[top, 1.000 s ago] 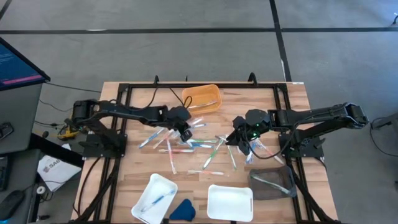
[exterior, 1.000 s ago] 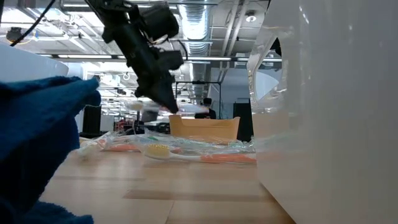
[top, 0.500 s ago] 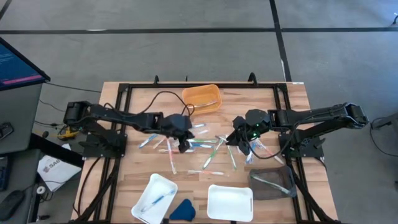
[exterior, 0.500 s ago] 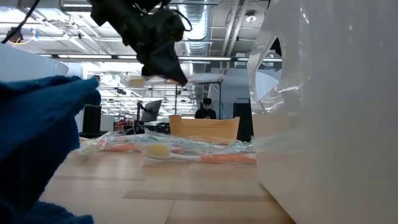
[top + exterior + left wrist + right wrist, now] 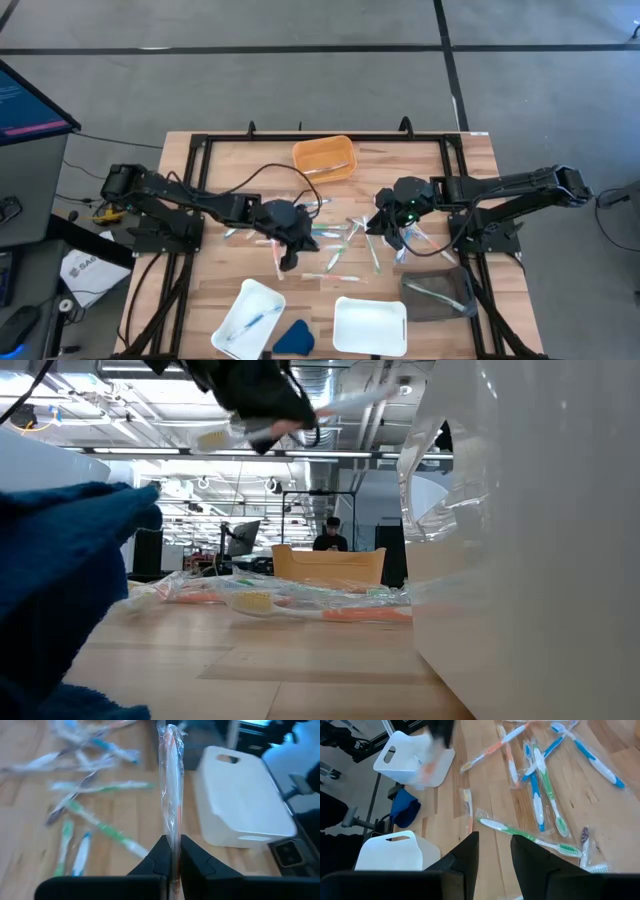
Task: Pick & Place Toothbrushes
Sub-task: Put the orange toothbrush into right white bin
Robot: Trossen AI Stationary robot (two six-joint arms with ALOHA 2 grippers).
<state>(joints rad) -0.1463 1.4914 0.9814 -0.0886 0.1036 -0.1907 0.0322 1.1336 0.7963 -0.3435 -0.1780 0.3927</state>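
A wooden worktop (image 5: 220, 280) carried a scatter of wrapped toothbrushes (image 5: 335, 240) across its middle, blue, green, orange and white, lying at many angles. An orange tray (image 5: 323, 158) sat at the far edge. Along the near edge sat a white tray (image 5: 250, 308) holding one blue brush, a second white tray (image 5: 370, 325), and a dark mesh tray (image 5: 438, 293) to the right. A dark-blue cloth-like object (image 5: 293, 337) lay between the two white trays.

The left gripper (image 5: 288, 250) hung over the near-left part of the scatter, raised off the wood. Its fingers (image 5: 155, 865) were pinched tight on one orange-and-white wrapped toothbrush (image 5: 171, 785), gripped near one end. In the left wrist view, the brush's long axis ran straight out ahead of the fingers, in line with them. In the low view the same brush (image 5: 340, 405) was carried high, close to level, with its right end tilted slightly up; which end bore the bristles was hard to tell.

The right gripper (image 5: 385, 225) hovered at the right side of the scatter. Its fingers (image 5: 465, 857) stood partly apart with nothing between them, above green and blue brushes lying on the wood.

A person (image 5: 330, 535) stood far off in the room behind.
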